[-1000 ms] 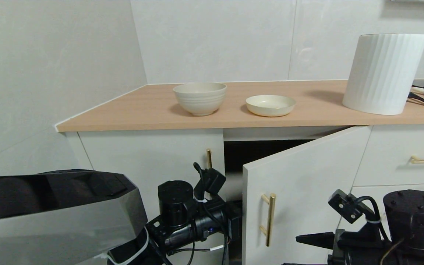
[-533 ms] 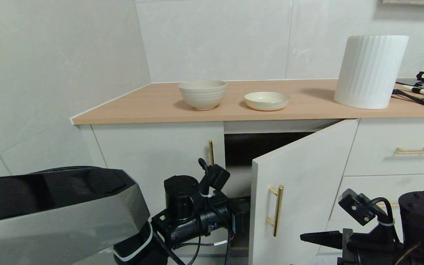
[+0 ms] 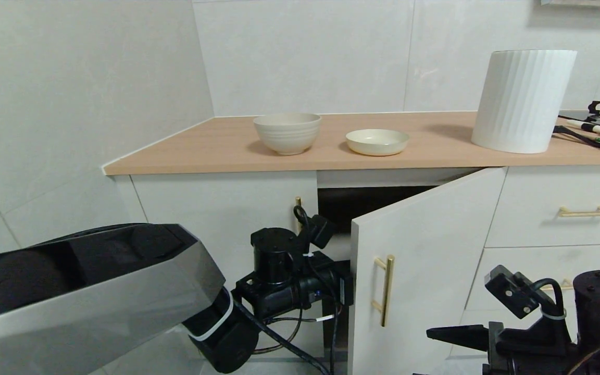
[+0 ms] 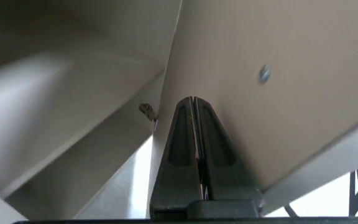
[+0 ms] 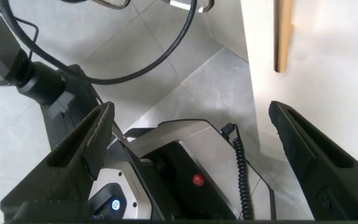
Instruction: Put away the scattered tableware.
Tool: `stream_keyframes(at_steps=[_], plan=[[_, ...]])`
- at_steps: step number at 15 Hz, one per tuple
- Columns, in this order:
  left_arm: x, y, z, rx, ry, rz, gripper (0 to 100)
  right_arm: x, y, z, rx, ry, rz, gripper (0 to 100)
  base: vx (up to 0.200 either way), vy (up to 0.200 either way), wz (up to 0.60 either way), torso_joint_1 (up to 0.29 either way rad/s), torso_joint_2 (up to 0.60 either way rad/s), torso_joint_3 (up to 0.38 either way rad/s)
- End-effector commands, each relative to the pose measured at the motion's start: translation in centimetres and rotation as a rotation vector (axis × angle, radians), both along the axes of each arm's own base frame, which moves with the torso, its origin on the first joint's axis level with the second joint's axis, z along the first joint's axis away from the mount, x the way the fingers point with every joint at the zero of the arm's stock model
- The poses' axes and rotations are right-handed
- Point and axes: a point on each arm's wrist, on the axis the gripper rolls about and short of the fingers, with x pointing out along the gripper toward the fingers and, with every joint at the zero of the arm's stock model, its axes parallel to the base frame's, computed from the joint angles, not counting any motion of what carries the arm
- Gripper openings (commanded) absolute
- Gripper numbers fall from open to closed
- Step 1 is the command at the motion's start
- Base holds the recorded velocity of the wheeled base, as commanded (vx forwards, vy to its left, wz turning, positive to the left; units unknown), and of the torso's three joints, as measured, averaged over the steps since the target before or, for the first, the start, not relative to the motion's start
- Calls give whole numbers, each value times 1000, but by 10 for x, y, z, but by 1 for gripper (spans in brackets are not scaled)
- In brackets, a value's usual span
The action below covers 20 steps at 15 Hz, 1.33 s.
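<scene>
A cream ribbed bowl point(image 3: 287, 133) and a shallow cream dish point(image 3: 377, 141) stand side by side on the wooden countertop point(image 3: 201, 151). Below them, a white cabinet door point(image 3: 425, 245) with a gold handle point(image 3: 385, 290) hangs partly open. My left arm reaches into the dark gap at that door's free edge. Its gripper point(image 4: 194, 124) is shut with nothing in it, fingers lying against the door's inner face. My right gripper point(image 5: 191, 112) hangs low in front of the door, wide open and empty, well below the counter.
A tall white ribbed container point(image 3: 521, 101) stands on the counter's right part, with several utensils point(image 3: 599, 133) beyond it. A drawer with a gold handle point(image 3: 589, 211) lies right of the open door. A tiled wall closes the left side.
The head camera drew back first, shifting the whole picture. Since then my left arm has risen and pushed deeper into the gap behind the door. The tableware has stayed put.
</scene>
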Motion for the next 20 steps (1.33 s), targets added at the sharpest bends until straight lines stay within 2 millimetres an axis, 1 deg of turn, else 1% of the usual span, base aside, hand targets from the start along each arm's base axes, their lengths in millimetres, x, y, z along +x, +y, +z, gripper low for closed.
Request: stream_keyframes(at_steps=[1, 4, 8, 11, 16, 18, 20], plan=[[2, -2, 7, -15, -19, 0, 0, -1, 0, 0, 2, -1, 3, 100, 0, 0, 0, 0, 0, 0], [6, -5, 11, -15, -19, 0, 0, -1, 0, 0, 1, 0, 4, 100, -200, 0, 0, 9, -1, -2], [13, -14, 19, -12, -15, -6, 0, -1, 0, 0, 0, 1, 3, 100, 0, 0, 0, 0, 0, 0], [13, -17, 21, -12, -15, -12, 0, -3, -1, 2, 6, -11, 5, 100, 0, 0, 0, 0, 0, 0], [12, -21, 24, -18, -22, -21, 0, -3, -1, 3, 9, -14, 6, 100, -200, 0, 0, 9, 0, 1], [15, -24, 28, -28, -34, -21, 0, -3, -1, 3, 9, -14, 6, 100, 0, 0, 0, 0, 0, 0], [21, -29, 26, -15, -19, -21, 0, -3, -1, 3, 9, -13, 6, 100, 0, 0, 0, 0, 0, 0]])
